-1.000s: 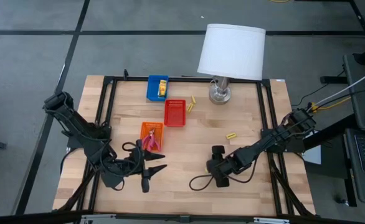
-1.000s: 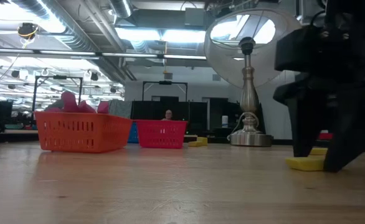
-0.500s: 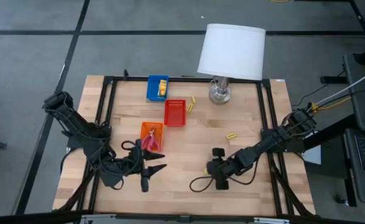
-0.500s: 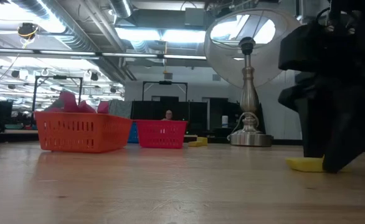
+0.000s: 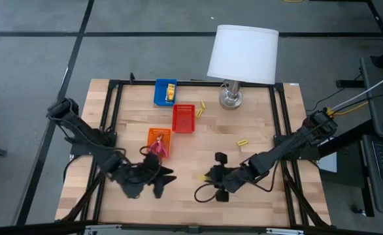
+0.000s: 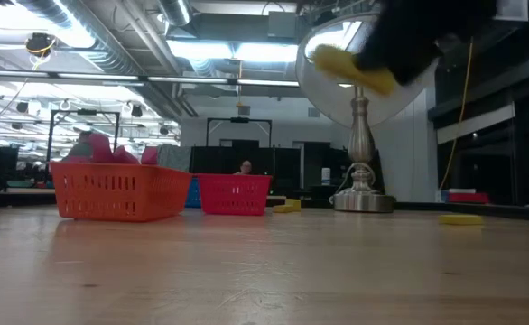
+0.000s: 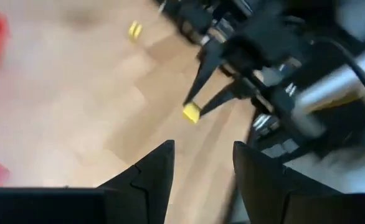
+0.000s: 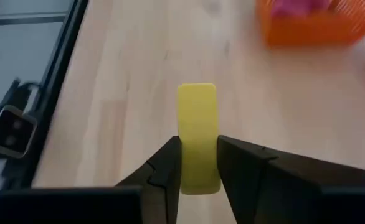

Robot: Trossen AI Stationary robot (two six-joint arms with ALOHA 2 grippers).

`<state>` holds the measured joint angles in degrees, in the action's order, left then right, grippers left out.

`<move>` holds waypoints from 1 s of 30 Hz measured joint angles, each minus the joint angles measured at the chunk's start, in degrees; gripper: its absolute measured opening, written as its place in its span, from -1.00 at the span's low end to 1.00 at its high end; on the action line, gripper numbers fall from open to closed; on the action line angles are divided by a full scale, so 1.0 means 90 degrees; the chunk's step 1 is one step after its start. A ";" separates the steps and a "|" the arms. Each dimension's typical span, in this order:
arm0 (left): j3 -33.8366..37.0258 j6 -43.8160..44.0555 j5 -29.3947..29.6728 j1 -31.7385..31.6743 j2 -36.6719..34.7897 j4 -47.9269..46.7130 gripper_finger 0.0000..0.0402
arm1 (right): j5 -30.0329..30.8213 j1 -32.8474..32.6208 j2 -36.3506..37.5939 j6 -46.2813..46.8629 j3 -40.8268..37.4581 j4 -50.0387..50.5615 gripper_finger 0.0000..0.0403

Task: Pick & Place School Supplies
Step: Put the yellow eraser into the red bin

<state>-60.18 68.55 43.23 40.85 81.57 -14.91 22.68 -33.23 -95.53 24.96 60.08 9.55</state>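
Where the right gripper [image 8: 198,163] hangs above the surface [image 5: 198,147], its fingers [image 8: 164,168] are clamped on a yellow stub [image 8: 198,137], one on each long side. Stub's long axis runs straight out ahead of the fingers, its far end projecting free; its near end shows between them. Left gripper [image 7: 201,165]: fingers apart, holding nothing, pointing toward the right gripper. Second yellow stub [image 5: 242,141]: flat on the surface.

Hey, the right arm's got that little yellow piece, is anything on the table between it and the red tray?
Nothing visible does. The right gripper holds the yellow stub above the table's near middle; only bare wood lies between it and the red tray. The orange tray sits beside that line, and the left gripper waits to its left.
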 joint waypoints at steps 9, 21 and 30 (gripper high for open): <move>0.0000 0.1659 -0.0984 -0.0902 0.0603 0.2071 -0.07 | 0.0320 0.0343 0.0000 -0.0803 0.0727 0.0510 -0.53; 0.0000 0.1755 -0.1318 -0.1261 0.0785 0.1776 -0.12 | 0.0553 0.0390 -0.0001 -0.0902 0.0934 0.0534 -0.53; 0.0000 0.1754 -0.1319 -0.1285 0.0785 0.1604 -0.15 | 0.0554 0.0391 0.0000 -0.0894 0.0936 0.0475 -0.53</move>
<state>-60.18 84.33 31.36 29.29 88.64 -0.47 27.66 -29.71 -95.53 16.91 68.51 13.82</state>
